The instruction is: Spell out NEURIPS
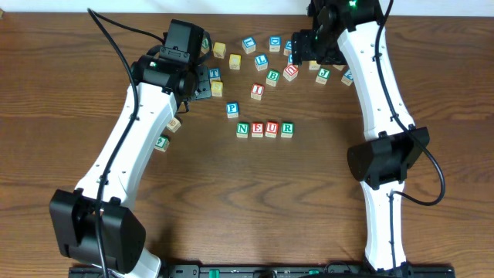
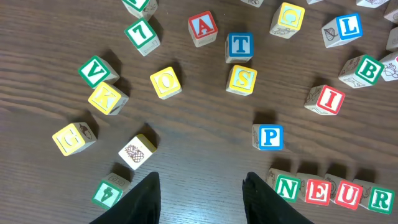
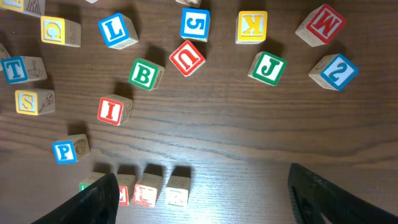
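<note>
Four cubes stand in a row: green N (image 1: 243, 130), red E (image 1: 257, 130), red U (image 1: 271, 129), green R (image 1: 286, 128). The blue P (image 1: 232, 110) lies up-left of the row and the red I (image 1: 257, 91) sits further back. In the left wrist view the P (image 2: 268, 135), the I (image 2: 325, 99) and a yellow S (image 2: 241, 79) lie ahead of my left gripper (image 2: 200, 199), which is open and empty. My right gripper (image 3: 202, 180) is wide open behind the row's R end, holding nothing. The I (image 3: 114, 110) and P (image 3: 68, 150) lie to its left.
Loose cubes with other letters and digits are scattered across the back: B (image 1: 272, 77), L (image 1: 261, 62), a second red U (image 3: 187, 58), J (image 3: 268, 67), M (image 3: 322, 25), O (image 2: 166, 82), V (image 2: 96, 71), A (image 2: 202, 27), T (image 2: 239, 45).
</note>
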`<state>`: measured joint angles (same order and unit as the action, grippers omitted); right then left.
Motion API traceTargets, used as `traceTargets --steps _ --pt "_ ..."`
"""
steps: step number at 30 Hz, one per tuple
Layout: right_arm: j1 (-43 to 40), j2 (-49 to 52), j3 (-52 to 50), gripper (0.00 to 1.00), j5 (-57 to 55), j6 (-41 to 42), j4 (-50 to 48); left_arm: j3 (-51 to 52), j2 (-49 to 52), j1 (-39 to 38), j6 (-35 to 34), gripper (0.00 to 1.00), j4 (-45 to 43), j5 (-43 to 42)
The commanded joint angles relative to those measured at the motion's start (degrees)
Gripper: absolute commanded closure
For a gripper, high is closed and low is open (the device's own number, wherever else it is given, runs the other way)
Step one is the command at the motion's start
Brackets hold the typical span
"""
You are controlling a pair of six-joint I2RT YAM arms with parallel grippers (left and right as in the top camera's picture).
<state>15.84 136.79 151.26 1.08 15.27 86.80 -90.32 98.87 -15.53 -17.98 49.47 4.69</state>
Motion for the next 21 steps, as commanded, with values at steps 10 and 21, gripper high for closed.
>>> traceTargets --steps 10,21 --pt "0.76 -0.76 -0.22 0.19 -0.07 0.11 0.2 0.44 -0.81 0.13 0.11 0.58 0.17 0.46" --pt "0.76 -0.76 -0.22 0.18 -0.09 0.11 0.17 0.44 -0.66 0.15 0.15 0.58 -1.46 0.5"
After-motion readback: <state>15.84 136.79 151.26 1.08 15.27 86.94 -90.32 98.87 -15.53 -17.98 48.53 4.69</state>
